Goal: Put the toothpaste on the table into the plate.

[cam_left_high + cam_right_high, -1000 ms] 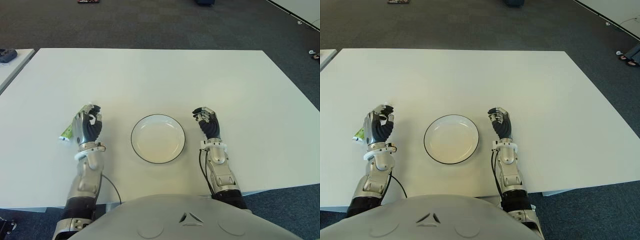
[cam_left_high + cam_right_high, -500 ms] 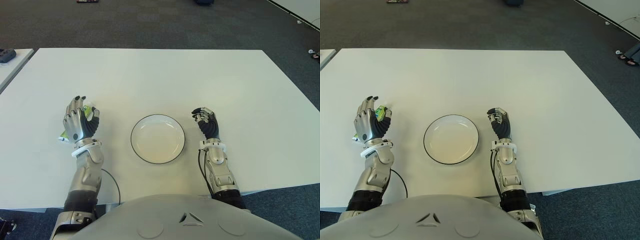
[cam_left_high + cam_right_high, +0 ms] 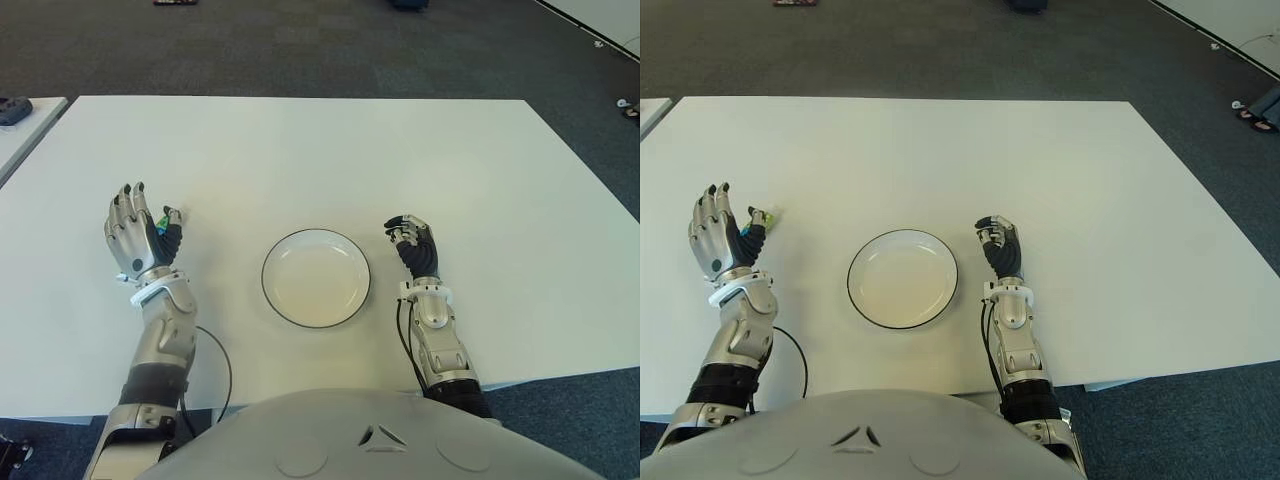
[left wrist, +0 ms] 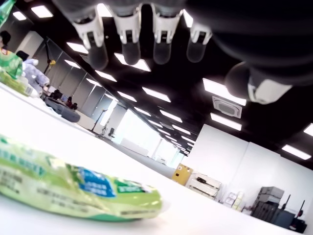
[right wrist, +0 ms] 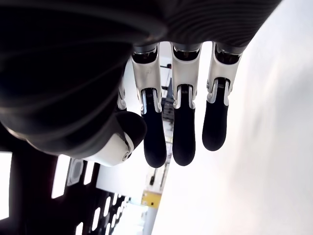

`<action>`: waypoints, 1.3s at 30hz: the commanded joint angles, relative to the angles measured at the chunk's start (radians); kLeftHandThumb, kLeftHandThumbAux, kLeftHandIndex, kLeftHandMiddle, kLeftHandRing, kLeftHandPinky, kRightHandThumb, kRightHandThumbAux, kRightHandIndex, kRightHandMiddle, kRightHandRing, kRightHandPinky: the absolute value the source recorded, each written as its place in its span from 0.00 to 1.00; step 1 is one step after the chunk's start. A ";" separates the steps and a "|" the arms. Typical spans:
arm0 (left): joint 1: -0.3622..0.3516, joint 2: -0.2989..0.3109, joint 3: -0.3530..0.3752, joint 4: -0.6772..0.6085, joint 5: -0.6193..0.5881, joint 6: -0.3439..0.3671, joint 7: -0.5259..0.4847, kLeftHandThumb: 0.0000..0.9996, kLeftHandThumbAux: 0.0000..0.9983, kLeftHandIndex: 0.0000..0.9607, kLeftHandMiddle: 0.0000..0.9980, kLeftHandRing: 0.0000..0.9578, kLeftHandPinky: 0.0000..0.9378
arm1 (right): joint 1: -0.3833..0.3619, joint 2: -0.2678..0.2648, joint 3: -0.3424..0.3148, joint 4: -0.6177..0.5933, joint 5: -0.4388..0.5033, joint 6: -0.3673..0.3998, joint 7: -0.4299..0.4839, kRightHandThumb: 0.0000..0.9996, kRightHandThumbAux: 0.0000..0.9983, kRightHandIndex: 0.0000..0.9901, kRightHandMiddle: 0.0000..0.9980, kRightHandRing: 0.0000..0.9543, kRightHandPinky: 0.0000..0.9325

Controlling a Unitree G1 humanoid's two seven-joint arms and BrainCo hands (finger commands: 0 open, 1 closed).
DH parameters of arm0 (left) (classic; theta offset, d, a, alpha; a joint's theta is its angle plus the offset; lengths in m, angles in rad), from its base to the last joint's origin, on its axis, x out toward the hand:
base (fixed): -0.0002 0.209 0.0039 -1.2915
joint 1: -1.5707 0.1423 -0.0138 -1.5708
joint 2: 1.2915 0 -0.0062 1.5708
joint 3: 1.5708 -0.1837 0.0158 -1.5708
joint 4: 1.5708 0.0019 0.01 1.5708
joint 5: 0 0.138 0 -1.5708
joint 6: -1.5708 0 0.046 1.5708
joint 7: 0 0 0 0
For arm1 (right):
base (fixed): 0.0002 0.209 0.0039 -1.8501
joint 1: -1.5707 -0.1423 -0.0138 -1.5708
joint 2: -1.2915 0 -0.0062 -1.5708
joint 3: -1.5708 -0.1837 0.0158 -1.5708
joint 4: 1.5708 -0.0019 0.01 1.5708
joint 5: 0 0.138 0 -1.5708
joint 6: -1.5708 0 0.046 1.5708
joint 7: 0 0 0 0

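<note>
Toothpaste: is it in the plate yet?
No, the toothpaste lies on the table by the open left hand; the plate holds nothing.

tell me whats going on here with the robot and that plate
The robot's left hand is raised with its fingers spread, holding nothing. The toothpaste lies on the white table beneath that hand, so it has not been picked up. The plate sits empty between the two hands. The right hand shows to the right of the plate, fingers curled and holding nothing.
</note>
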 commanded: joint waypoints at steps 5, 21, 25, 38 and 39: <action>-0.098 0.088 -0.028 0.186 -0.011 0.066 -0.050 0.56 0.15 0.00 0.00 0.00 0.00 | 0.000 -0.001 -0.006 0.009 0.005 0.008 0.001 0.71 0.73 0.42 0.44 0.45 0.46; -0.113 0.194 -0.189 0.145 0.045 0.306 -0.370 0.47 0.10 0.00 0.00 0.00 0.00 | 0.002 -0.008 -0.004 0.005 0.002 0.011 0.003 0.71 0.73 0.42 0.44 0.45 0.46; -0.111 0.255 -0.240 0.127 0.043 0.324 -0.527 0.44 0.10 0.00 0.00 0.00 0.00 | 0.006 -0.010 -0.004 0.000 0.001 0.014 0.004 0.71 0.73 0.42 0.44 0.44 0.46; -0.105 0.381 -0.338 0.088 0.050 0.315 -0.770 0.41 0.12 0.00 0.00 0.00 0.00 | 0.014 -0.017 -0.003 -0.013 -0.002 0.013 0.007 0.71 0.73 0.42 0.43 0.44 0.46; -0.103 0.389 -0.342 0.081 0.049 0.313 -0.782 0.42 0.13 0.00 0.00 0.00 0.00 | 0.015 -0.017 -0.003 -0.014 -0.002 0.013 0.008 0.71 0.73 0.42 0.43 0.44 0.47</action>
